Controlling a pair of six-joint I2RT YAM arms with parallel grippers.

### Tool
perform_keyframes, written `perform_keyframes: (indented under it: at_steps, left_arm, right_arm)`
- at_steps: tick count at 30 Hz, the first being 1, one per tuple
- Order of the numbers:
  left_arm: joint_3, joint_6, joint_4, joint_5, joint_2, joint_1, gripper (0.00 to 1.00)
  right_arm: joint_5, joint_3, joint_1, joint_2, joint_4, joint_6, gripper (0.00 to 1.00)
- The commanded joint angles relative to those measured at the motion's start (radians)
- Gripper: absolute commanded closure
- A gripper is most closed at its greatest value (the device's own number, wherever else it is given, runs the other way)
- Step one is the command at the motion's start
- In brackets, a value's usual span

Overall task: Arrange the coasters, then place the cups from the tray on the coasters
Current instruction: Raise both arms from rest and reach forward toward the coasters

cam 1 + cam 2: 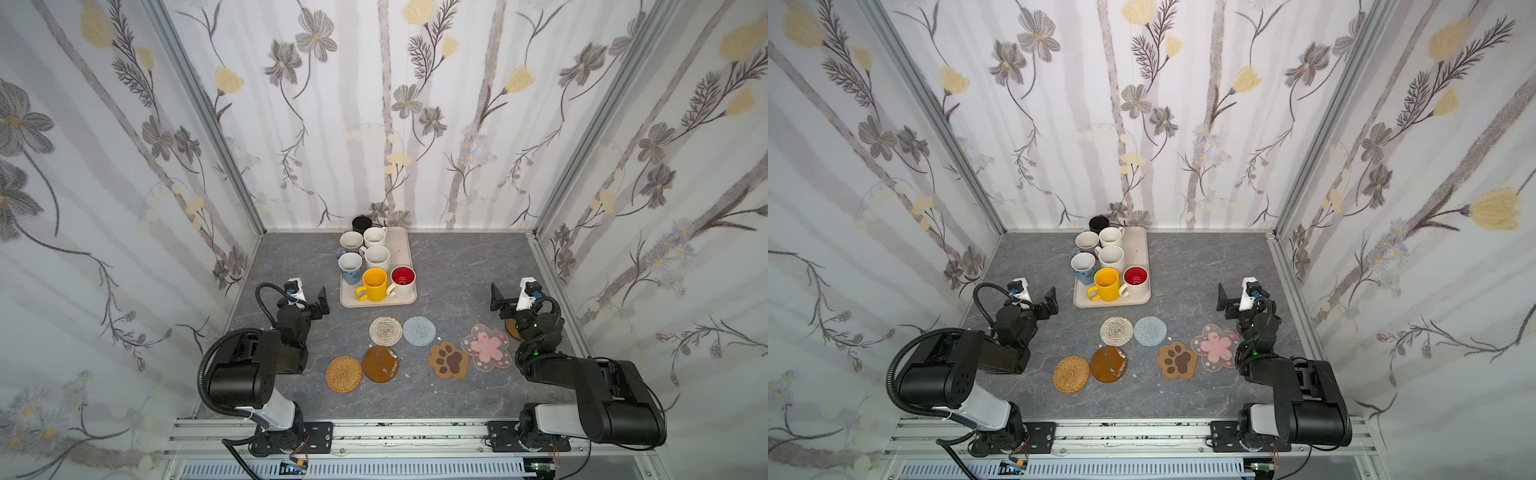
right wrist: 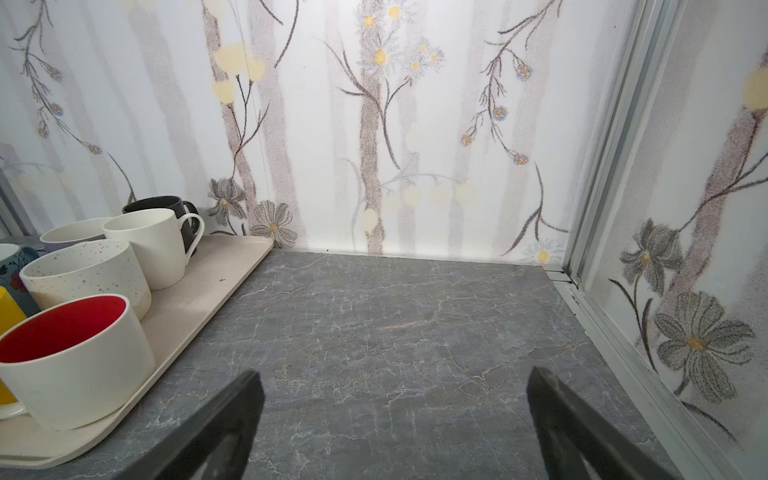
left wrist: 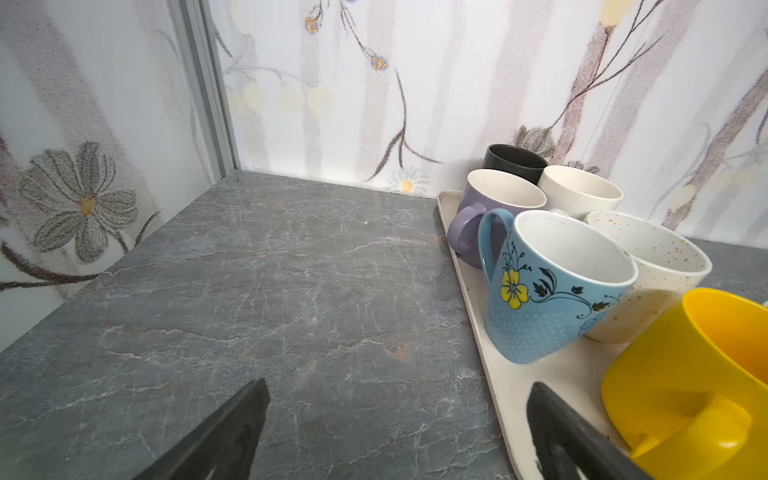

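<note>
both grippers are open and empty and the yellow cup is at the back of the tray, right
No: both top views show the yellow cup at the front of the tray; the black cup is at the back. The left gripper and right gripper are open and empty.

The tray (image 1: 405, 249) is set at the middle rear of the table (image 1: 457, 270), close to the back wall (image 1: 415, 124). The cups (image 1: 376, 257) are grouped on its left and front portions, the rearmost at its back left corner. The coasters (image 1: 419, 331) are laid on the table before the tray: two side by side nearest it, two before and left of these, two touching farther right, one partly hidden under the right arm (image 1: 536, 328).
</note>
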Motion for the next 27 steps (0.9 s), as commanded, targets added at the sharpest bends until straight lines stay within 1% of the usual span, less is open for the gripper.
perform_keyframes:
  at_steps: [1,26,27]
  left_arm:
    - [-0.002,0.008,0.043,0.004,-0.001,0.001,0.00]
    - [0.002,0.004,0.041,0.012,0.001,0.006,0.00]
    - [0.002,0.004,0.041,0.014,0.001,0.009,0.00]
  right_arm:
    - [-0.012,0.002,0.000,0.000,0.025,-0.015,0.00]
    - [-0.017,0.008,-0.006,0.005,0.017,-0.007,0.00]
    - [-0.005,0.008,-0.006,0.004,0.017,-0.006,0.00]
